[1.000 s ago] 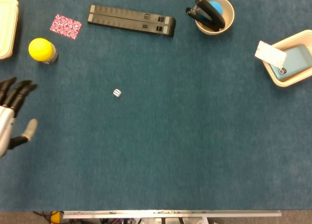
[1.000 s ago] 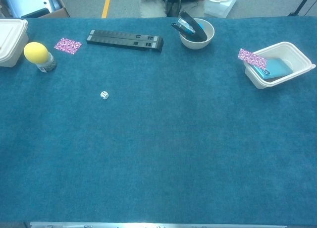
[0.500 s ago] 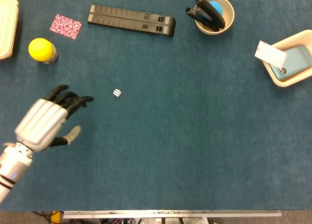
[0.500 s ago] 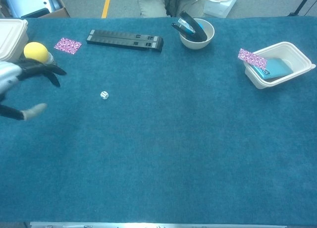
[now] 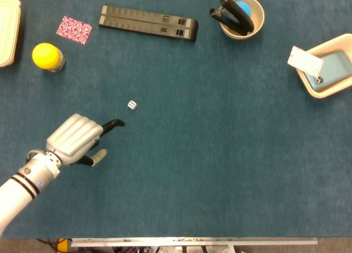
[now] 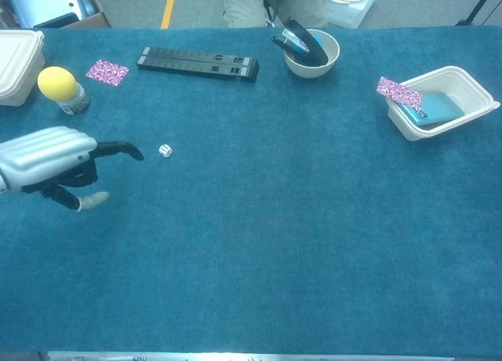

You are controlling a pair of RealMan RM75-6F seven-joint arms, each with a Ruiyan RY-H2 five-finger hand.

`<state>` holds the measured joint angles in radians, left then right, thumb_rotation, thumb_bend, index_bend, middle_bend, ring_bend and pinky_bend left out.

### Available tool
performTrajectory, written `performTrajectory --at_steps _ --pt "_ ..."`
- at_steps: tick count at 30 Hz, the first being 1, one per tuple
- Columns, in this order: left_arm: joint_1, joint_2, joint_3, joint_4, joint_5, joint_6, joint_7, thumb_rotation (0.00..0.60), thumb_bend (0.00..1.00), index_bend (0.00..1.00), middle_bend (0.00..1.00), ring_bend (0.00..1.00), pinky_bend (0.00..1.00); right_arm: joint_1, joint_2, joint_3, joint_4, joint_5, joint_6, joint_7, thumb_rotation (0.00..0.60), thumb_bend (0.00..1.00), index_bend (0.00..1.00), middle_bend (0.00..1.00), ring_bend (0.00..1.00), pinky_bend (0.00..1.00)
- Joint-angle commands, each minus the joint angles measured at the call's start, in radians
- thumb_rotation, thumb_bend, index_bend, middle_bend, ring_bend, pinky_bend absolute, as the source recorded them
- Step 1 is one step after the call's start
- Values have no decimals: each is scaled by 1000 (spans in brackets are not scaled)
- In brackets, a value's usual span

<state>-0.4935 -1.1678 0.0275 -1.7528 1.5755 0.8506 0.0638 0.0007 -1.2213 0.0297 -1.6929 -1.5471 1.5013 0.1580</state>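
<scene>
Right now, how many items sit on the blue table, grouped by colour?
White or cream: 4 – die, bowl, tray, lidded box
Black: 2 – long bar, stapler
Pink patterned: 2 – card, tag
Yellow: 1 – capped jar
Blue: 2 – case, round item in the bowl
Total: 11

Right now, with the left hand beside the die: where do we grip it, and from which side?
Probably pinch the die across two opposite side faces, coming from above. It is a small cube lying flat and alone on the table, so nothing offers a handle. The left hand sits just short of it, one finger stretched toward it, not touching.
</scene>
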Motion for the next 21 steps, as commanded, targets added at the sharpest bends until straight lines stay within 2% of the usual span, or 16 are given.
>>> performTrajectory --at_steps 1,3,6,8,12,21 --pt "-35 -10 -1 5 -79 -68 41 537 389 145 1000 1000 1000 2 -1 0 -1 4 -3 -1 600 289 253 229 52 63" --pt "-44 -14 -2 8 -118 -90 58 511 390 116 1000 1000 1000 3 0 0 -2 5 -5 -2 600 290 253 233 52 63" --pt "-58 -21 -2 11 -161 -115 77 391 391 66 1000 1000 1000 5 1 0 -5 5 -6 -3 600 290 253 236 52 63" --pt "-68 -31 -5 17 -186 -126 88 352 392 39 1000 1000 1000 7 0 2 -5 6 -6 -4 600 290 254 236 52 63" --pt "-95 -55 -9 32 -231 -157 100 327 392 0 1000 1000 1000 10 -1 2 -4 11 -11 -4 600 289 253 237 52 63" --pt "-155 -114 -23 69 -302 -209 119 301 404 0 1000 1000 1000 17 -2 8 3 25 -18 3 600 290 253 238 52 63"
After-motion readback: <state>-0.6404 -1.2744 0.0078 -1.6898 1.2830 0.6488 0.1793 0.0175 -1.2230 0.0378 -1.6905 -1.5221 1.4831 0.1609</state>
